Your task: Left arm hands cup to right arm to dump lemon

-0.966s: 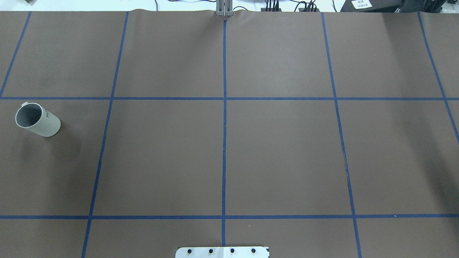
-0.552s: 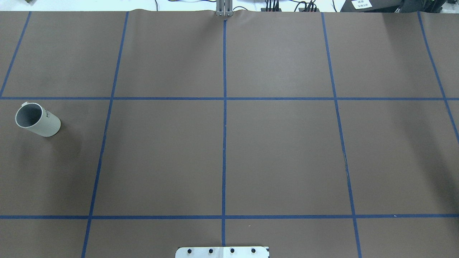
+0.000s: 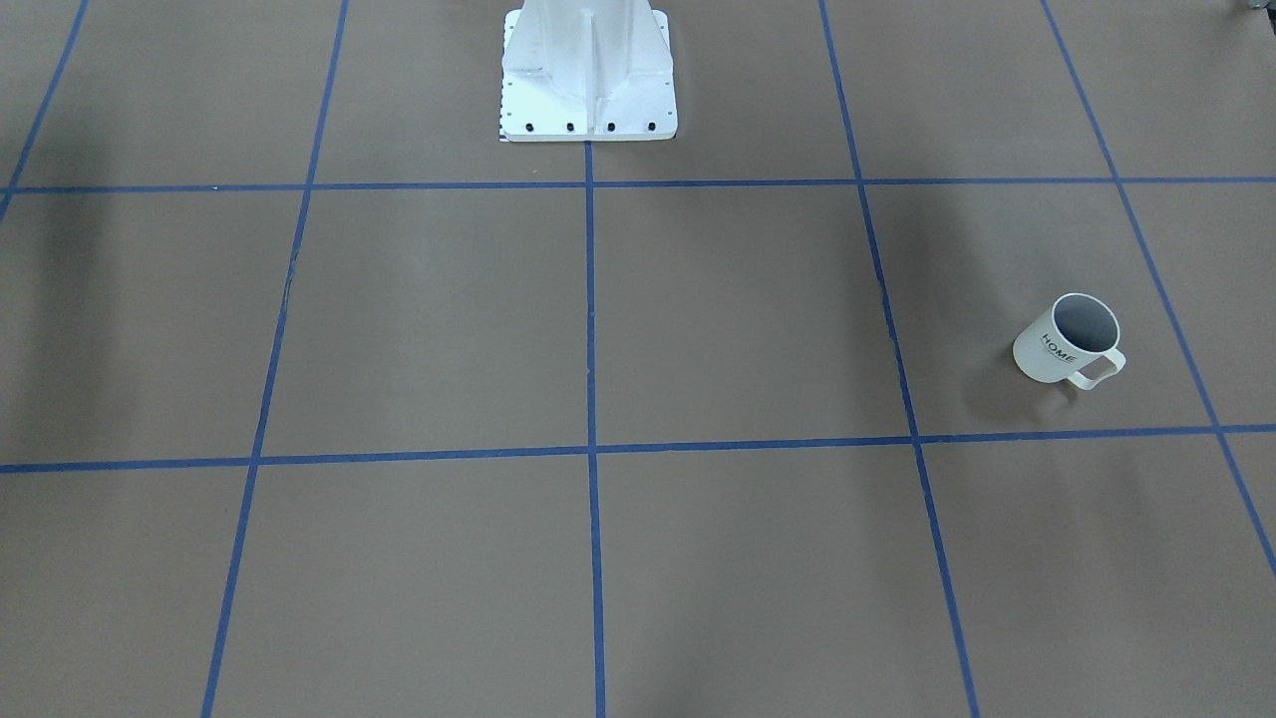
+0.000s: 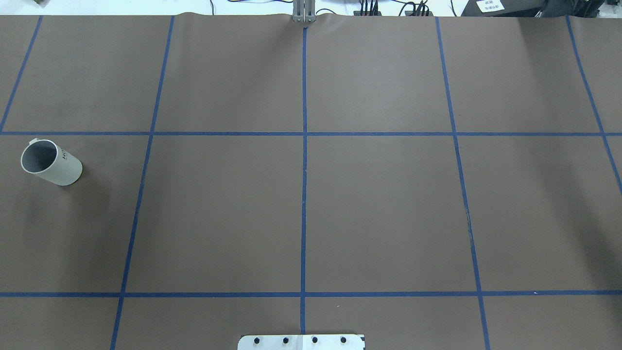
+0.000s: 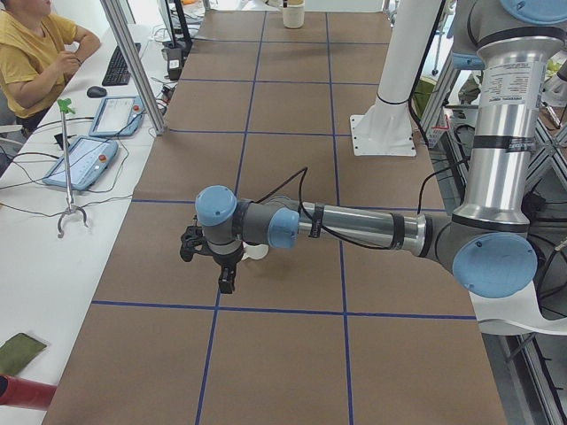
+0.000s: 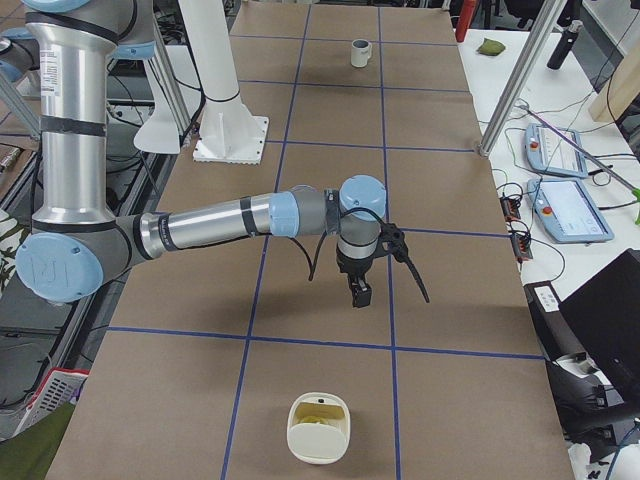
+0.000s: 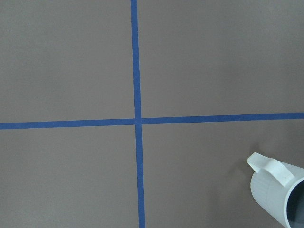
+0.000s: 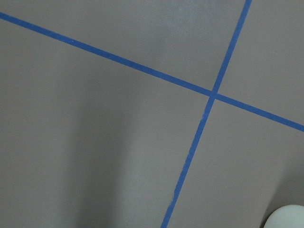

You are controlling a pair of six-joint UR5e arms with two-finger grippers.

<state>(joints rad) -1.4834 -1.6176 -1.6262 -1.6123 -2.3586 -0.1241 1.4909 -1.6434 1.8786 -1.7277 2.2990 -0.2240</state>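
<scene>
Currently your cup stands upright at five o'clock in the left wrist view, left gripper nearer than right gripper; finger spread on either, you cannot tell.

Robotics lab: brown table gridded with blue tape, teach pendants alongside.

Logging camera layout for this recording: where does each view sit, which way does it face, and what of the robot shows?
Front-facing: across the table, facing the robot; only its pedestal.
Overhead: behind robot, looking forward-down; only the base plate.
Exterior left: robot's left end, along table; left arm near.
Exterior right: opposite end; right arm near.
Left wrist: down at cup; no body.
Right wrist: down at tape cross; no body.
Shared: front-facing and overhead both show the cup.
</scene>
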